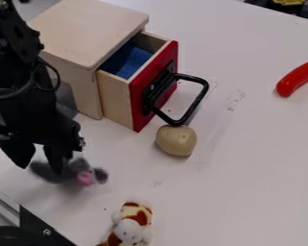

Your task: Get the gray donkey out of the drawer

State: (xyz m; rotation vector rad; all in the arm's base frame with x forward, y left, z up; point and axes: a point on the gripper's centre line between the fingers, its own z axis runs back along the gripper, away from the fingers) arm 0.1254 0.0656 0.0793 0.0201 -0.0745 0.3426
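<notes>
Drawer [115, 101]: partway out of wooden box [86, 29], blue thing [127, 60] inside
Gray donkey [71, 170]: outside drawer, blurred, at the pincer's tips
Pincer [39, 169]: fingers apart
Worktop [247, 182]: spotted toy [132, 223] near its edge

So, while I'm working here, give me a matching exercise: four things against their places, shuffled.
Things
1. Gray donkey
2. Potato
3. Brown-patched plush toy
4. Blue cloth

Places
A. Inside the open drawer
B. At the view's bottom edge
C. By the jaws of the gripper
D. Next to the black handle

Pairs: 1-C, 2-D, 3-B, 4-A
</notes>
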